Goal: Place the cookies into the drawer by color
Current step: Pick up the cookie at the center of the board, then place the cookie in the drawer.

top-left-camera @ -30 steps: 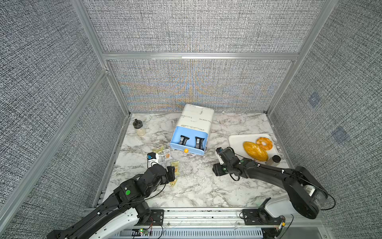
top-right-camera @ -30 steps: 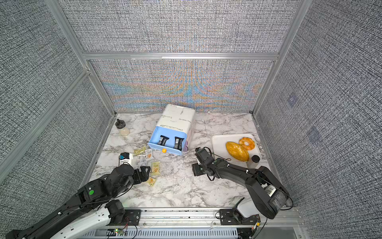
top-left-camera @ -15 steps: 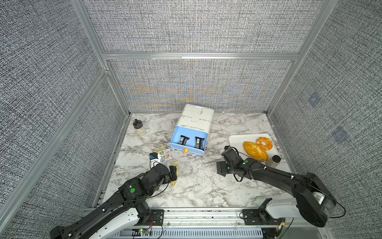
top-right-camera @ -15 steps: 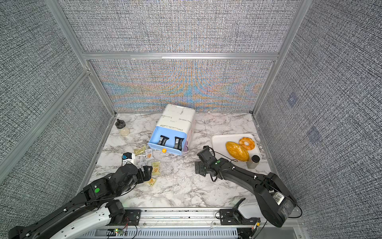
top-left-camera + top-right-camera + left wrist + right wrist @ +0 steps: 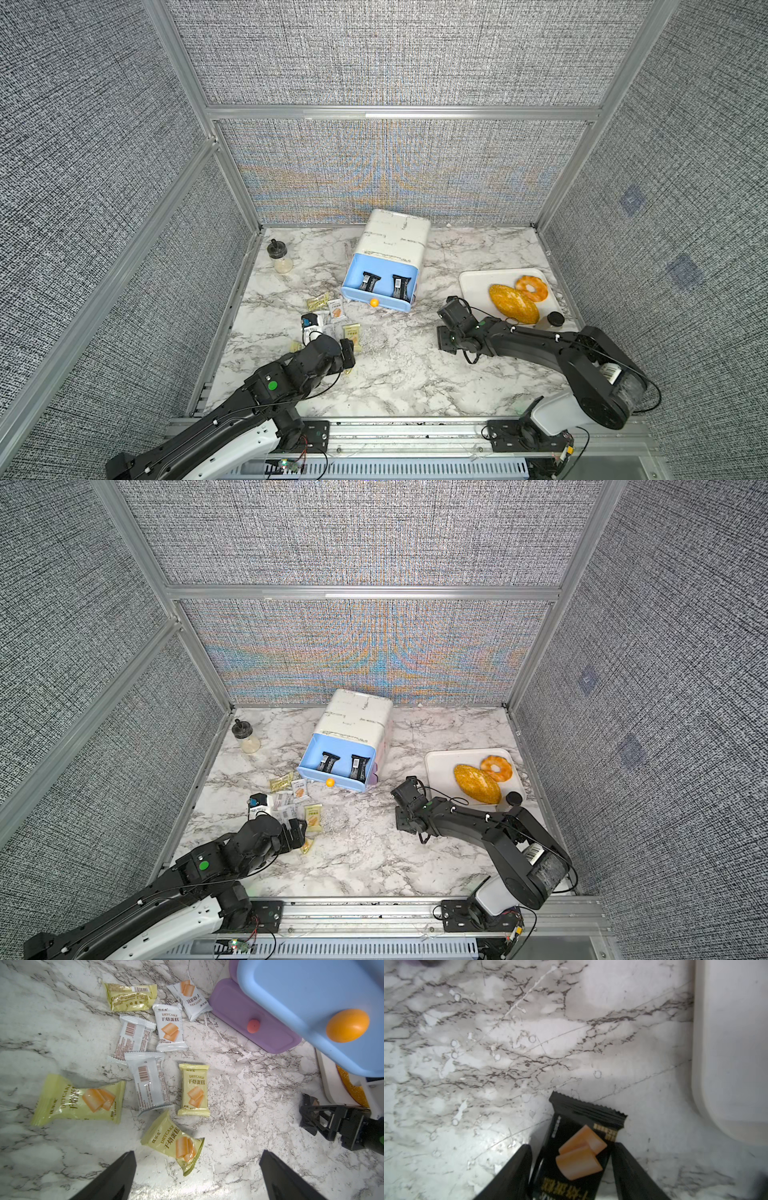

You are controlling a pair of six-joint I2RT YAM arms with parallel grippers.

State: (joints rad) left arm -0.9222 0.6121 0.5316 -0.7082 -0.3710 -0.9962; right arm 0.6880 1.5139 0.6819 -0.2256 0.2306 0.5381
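Readable print is only on the wrappers, all seen from the wrist cameras.
- Face-up white foil snack packet [image 5: 169, 1028]: 优乐麦, DRYCAKE, 干烙蛋糕.
- Small flat yellow-green foil packet [image 5: 194, 1089]: DRYCAKE, 干烙蛋糕.
- Crumpled yellow-green foil packet [image 5: 173, 1142]: 优乐麦, DRYCAKE, 干烙蛋糕.
- Face-down white foil packet [image 5: 148, 1081]: barcode, fine print too small to read.
- Black foil snack packet [image 5: 577, 1157]: yellow characters, blurred and cut off, possibly 干烙蛋糕 again.
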